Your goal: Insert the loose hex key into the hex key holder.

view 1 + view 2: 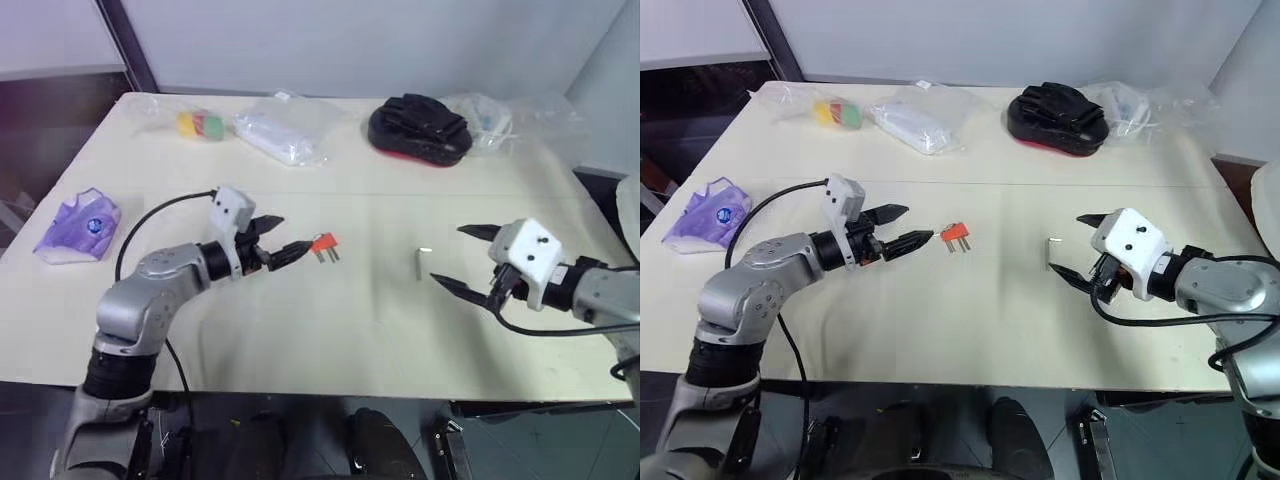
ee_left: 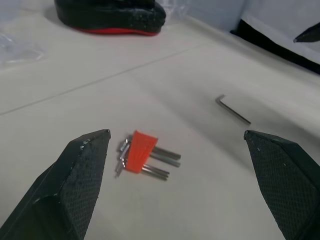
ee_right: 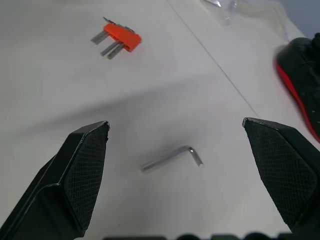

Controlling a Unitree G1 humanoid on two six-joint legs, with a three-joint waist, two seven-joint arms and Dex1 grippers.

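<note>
You see the small red-orange plastic hex key holder (image 1: 323, 243), with dark metal keys protruding, lying flat on the cream table (image 1: 330, 330) near its centre. The left gripper (image 1: 285, 238) hovers just beside it at the holder's 9 o'clock, fingers spread wide and empty. The thin silver-grey L-shaped loose hex key (image 1: 421, 262) lies at the holder's 3 o'clock, well apart. The right gripper (image 1: 465, 258) sits near the key's 3 o'clock, also spread wide and empty.
</note>
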